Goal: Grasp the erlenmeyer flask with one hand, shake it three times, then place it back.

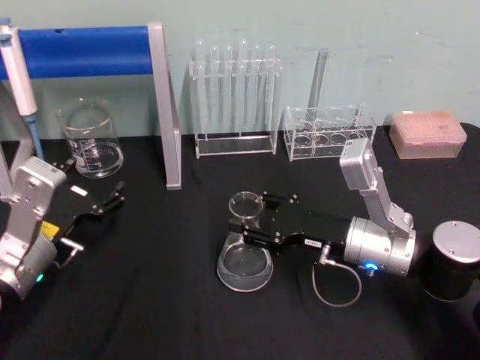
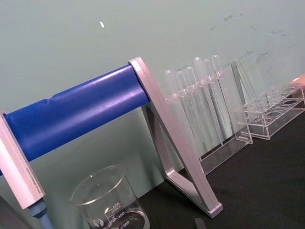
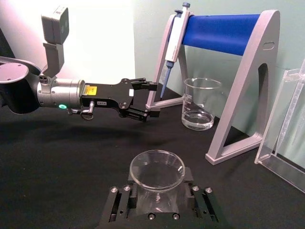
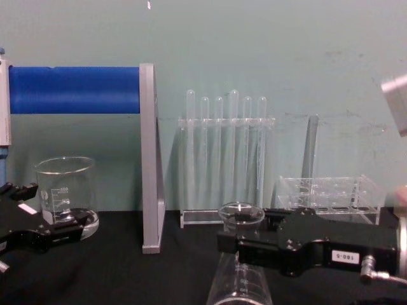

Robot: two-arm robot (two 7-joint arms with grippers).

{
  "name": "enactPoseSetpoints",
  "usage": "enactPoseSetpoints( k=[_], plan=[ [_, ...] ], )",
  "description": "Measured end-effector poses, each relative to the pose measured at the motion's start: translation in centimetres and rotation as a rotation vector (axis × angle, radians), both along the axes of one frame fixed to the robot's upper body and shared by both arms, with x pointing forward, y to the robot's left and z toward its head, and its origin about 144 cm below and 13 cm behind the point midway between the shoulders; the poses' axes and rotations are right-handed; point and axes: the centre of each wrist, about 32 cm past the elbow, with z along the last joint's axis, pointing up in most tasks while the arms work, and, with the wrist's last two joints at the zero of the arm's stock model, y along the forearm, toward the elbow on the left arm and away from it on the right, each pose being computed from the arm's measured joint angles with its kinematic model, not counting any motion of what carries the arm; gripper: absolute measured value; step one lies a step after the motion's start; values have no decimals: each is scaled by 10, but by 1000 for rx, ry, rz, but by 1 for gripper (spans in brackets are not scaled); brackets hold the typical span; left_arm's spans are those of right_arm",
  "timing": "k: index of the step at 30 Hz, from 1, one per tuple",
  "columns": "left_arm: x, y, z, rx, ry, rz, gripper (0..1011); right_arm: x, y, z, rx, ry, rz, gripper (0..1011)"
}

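Observation:
The erlenmeyer flask (image 1: 244,259) is clear glass and stands on the black table (image 1: 165,300) in the middle. Its rim (image 3: 157,169) faces up in the right wrist view. My right gripper (image 1: 251,220) reaches in from the right and is closing on the flask's neck, one black finger (image 3: 132,193) on each side. The chest view shows this gripper (image 4: 236,240) across the neck just under the rim. My left gripper (image 1: 112,199) rests open at the far left with nothing between its fingers, and it also appears in the right wrist view (image 3: 153,99).
A glass beaker (image 1: 91,139) stands at the back left under a blue-barred pipette stand (image 1: 82,51) holding a pipette (image 1: 16,67). Along the back are a test tube rack (image 1: 234,97), a second clear rack (image 1: 328,133) and a pink tip box (image 1: 427,133). The black cylinder at the right is part of my right arm.

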Motion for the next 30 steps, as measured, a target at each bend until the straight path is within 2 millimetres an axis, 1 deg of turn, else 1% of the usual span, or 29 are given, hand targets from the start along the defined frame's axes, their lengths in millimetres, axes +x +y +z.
enactPoseSetpoints(
  k=[2,4,5,24,30],
  plan=[
    [0,0,0,0,0,0,1001,0,0,0,0,0,0,536],
    [0,0,0,0,0,0,1001,0,0,0,0,0,0,462],
    [0,0,0,0,0,0,1001,0,0,0,0,0,0,456],
    [0,0,0,0,0,0,1001,0,0,0,0,0,0,457],
    [0,0,0,0,0,0,1001,-4,2,4,14,-4,-37,457]
  ],
)
